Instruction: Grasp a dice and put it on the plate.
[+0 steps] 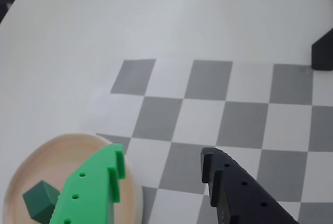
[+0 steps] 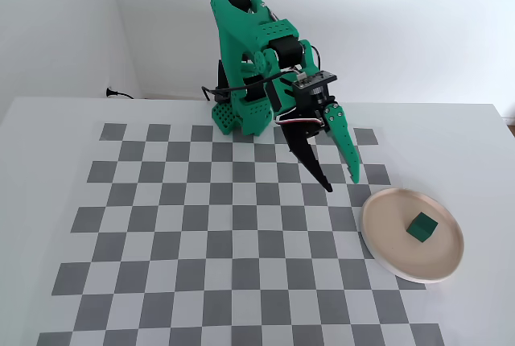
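gripper: two-finger gripper (image 2: 341, 183), one bright green plastic finger and one black finger, spread wide, nothing between them; hangs above the checkerboard, clear of the plate in the fixed view
gripper, wrist view: green finger (image 1: 99, 187) low left, overlapping the plate in this view; black finger (image 1: 237, 190) low right; bare squares in the gap
dice: small dark green cube (image 2: 421, 227), no pips visible, lying on the plate near its middle, apart from both fingers; in the wrist view (image 1: 40, 199) it shows at the bottom left edge, partly behind the green finger
plate: round shallow beige-pink plate with pale raised rim (image 2: 378, 243), at the right near side of the board in the fixed view, partly off the board's right edge; low left in the wrist view (image 1: 31, 161)
board: grey and white checkerboard mat (image 2: 201, 233) on a white table (image 2: 48, 121)
arm: bright green printed arm (image 2: 249, 56) at the far middle of the board
step: judged as done with placing; dice is on the plate and the fingers are off it
next move: judged only a retreat to rest; keep fingers high and left of the plate rim so nothing gets nudged
dice facing: a cube, so no long axis; sits flat on one face, turned so its edges run diagonal to the board squares, one corner toward the near side
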Robot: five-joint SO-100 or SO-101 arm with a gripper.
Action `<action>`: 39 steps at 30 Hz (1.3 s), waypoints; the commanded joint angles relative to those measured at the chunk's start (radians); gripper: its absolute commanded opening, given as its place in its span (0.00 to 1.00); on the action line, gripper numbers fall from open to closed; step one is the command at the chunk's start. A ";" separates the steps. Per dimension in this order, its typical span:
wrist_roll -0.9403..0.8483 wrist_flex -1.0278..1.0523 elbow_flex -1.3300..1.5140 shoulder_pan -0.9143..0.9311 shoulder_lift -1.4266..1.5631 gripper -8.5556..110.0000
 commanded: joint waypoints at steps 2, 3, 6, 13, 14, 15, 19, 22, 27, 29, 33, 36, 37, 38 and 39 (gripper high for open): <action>0.052 -0.012 0.051 0.054 0.137 0.09; 0.061 -0.012 0.074 0.063 0.160 0.07; 0.091 -0.026 0.158 0.092 0.238 0.04; 0.172 0.012 0.302 0.146 0.403 0.04; 0.190 0.017 0.319 0.150 0.426 0.04; 0.209 0.025 0.334 0.153 0.451 0.04; 0.282 0.075 0.397 0.161 0.554 0.04; 0.313 0.098 0.500 0.183 0.709 0.04; 0.373 0.163 0.586 0.235 0.850 0.04; 0.405 0.161 0.592 0.259 0.850 0.04; 0.506 0.189 0.592 0.287 0.850 0.04; 0.612 0.193 0.592 0.319 0.848 0.04; 0.629 0.204 0.592 0.330 0.848 0.04; 0.644 0.215 0.594 0.347 0.848 0.04; 0.653 0.225 0.595 0.360 0.848 0.04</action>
